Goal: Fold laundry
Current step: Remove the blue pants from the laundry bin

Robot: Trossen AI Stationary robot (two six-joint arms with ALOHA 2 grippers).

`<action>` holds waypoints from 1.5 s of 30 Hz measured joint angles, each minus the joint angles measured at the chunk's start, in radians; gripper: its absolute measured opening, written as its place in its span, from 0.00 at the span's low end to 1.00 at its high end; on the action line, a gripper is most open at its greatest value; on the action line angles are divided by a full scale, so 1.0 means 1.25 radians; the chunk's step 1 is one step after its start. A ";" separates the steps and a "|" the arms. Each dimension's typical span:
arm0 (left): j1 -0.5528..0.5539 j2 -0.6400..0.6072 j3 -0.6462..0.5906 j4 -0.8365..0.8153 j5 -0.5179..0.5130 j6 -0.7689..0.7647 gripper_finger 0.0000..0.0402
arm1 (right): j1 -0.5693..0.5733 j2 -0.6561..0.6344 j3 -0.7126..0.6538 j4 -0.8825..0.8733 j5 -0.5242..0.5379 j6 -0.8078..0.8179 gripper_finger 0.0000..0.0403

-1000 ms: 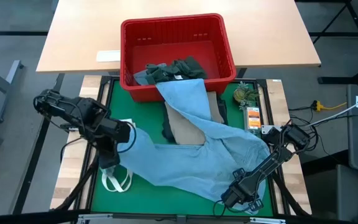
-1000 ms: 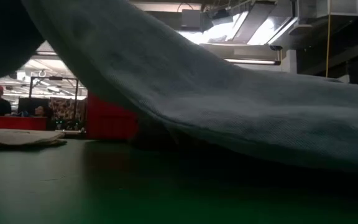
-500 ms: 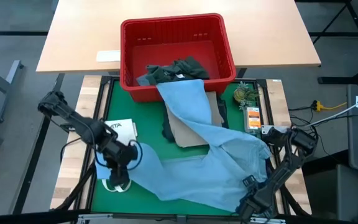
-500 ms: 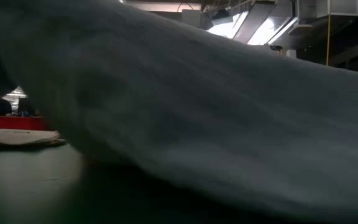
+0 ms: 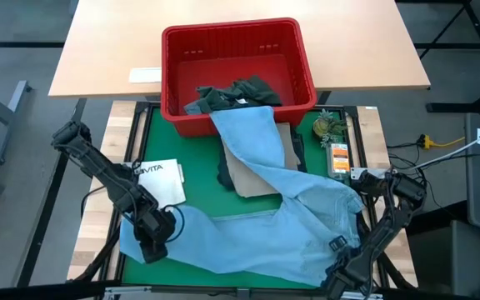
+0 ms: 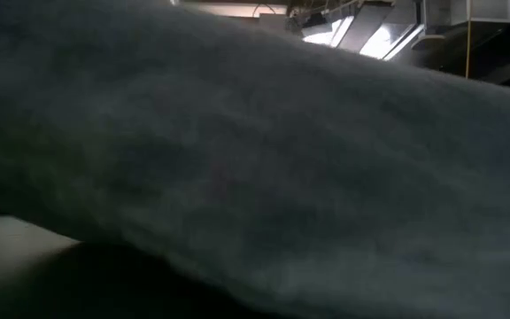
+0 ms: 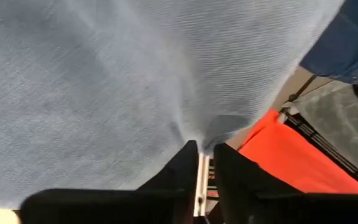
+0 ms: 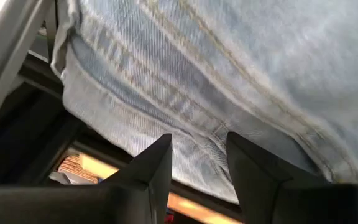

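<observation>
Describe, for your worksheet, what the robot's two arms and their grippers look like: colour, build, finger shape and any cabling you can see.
Both arms are black, built of slim tube-like links joined by chunkier joint housings. The left gripper and right gripper are blocky black units. Up close, the fingers are matte black, flat-faced wedges tapering towards their tips. Thin dark cables loop beside the left arm and near the right arm's base. No markings are legible on either arm.

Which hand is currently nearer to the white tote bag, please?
The left hand is nearer, just in front of the white tote bag; the right hand is at the table's far right front corner.
</observation>
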 joint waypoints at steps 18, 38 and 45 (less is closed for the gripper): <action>-0.008 -0.002 -0.022 0.040 0.091 0.002 0.39 | -0.022 0.000 0.319 -0.283 0.420 -0.066 0.37; -0.084 -0.217 -0.022 0.040 -0.260 -0.122 0.39 | -0.530 -0.003 0.392 0.171 0.496 -0.995 0.37; -0.153 -0.267 -0.022 0.040 -0.484 -0.122 0.39 | -0.737 -0.003 0.392 0.512 0.345 -0.963 0.37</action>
